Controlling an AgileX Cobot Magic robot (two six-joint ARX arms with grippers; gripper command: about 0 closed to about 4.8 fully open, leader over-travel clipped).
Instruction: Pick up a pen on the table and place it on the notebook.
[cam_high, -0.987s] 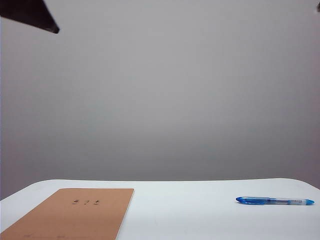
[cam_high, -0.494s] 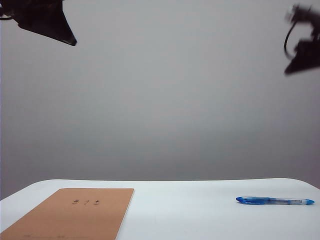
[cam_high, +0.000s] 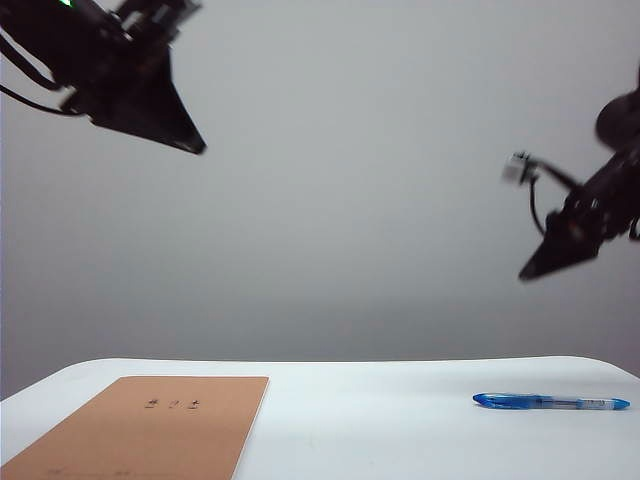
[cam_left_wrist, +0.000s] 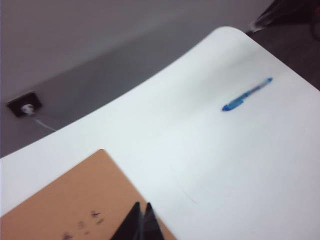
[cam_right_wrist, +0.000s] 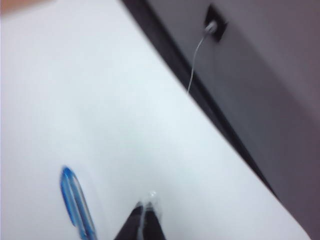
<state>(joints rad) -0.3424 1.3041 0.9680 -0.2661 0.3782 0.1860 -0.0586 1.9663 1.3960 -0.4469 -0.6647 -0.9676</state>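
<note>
**Both claws in the air, pen lying on the desk**

In the exterior view the white desk (cam_high: 380, 400) fills the lower edge. The pen (cam_high: 551, 402) lies flat at about four o'clock on the desk, its darker blue thick end toward the middle and its slim tip toward the right edge. The brown notebook (cam_high: 150, 425) lies flat at about eight o'clock, well apart from the pen, with a few small dark characters near its far edge.

The left claw (cam_high: 195, 146) hangs high at about ten o'clock of the exterior view, well above the notebook, its dark fingers drawn to a single point. In the left wrist view the left claw (cam_left_wrist: 140, 220) has its two fingers pressed together with nothing between them, over the near edge of the notebook (cam_left_wrist: 60, 205); the pen (cam_left_wrist: 247, 94) lies far off across the bare desk (cam_left_wrist: 200, 150). A wall socket (cam_left_wrist: 22, 104) with a white cable shows beyond the desk.

The right claw (cam_high: 527, 273) hangs at about three o'clock, above the pen and clear of it. In the right wrist view, which is blurred, the right claw (cam_right_wrist: 142, 225) is closed and empty, with the pen (cam_right_wrist: 76, 202) just beside it on the desk (cam_right_wrist: 100, 100).
</note>
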